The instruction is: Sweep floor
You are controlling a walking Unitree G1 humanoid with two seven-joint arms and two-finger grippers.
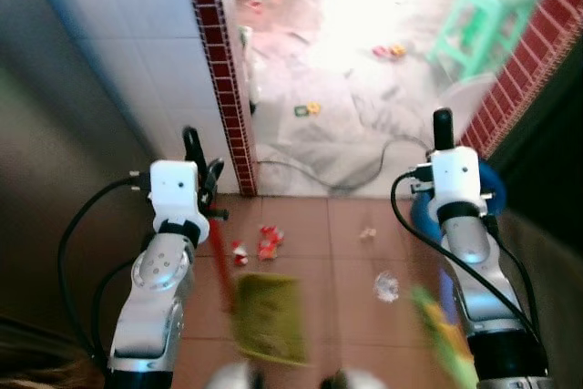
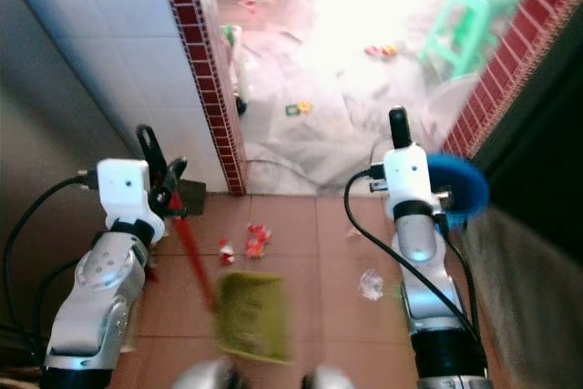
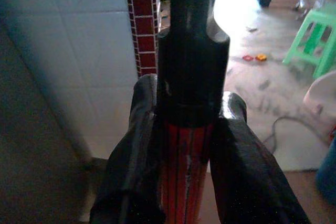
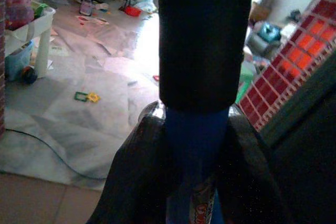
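Note:
My left gripper (image 1: 196,166) is shut on a dustpan's red handle (image 1: 221,266), just below its black cap (image 3: 191,51). The handle slants down to the yellow-green pan on the brown tiles between my arms. Red wrappers (image 1: 269,241) lie just beyond the pan, with a crumpled clear scrap (image 1: 386,286) to their right. My right gripper (image 1: 444,134) is shut on a blue handle (image 4: 197,135) with a black grip (image 4: 205,35). A blue round part (image 2: 460,189) shows behind that wrist, and a blurred green and yellow piece (image 1: 442,334) hangs by the forearm.
A white tiled wall with a red brick edge (image 1: 223,70) stands close on the left, another brick wall (image 1: 537,43) on the right. Through the doorway a cable (image 1: 364,170) crosses the grey floor, with small toys (image 1: 307,109) and a green stool (image 1: 478,15).

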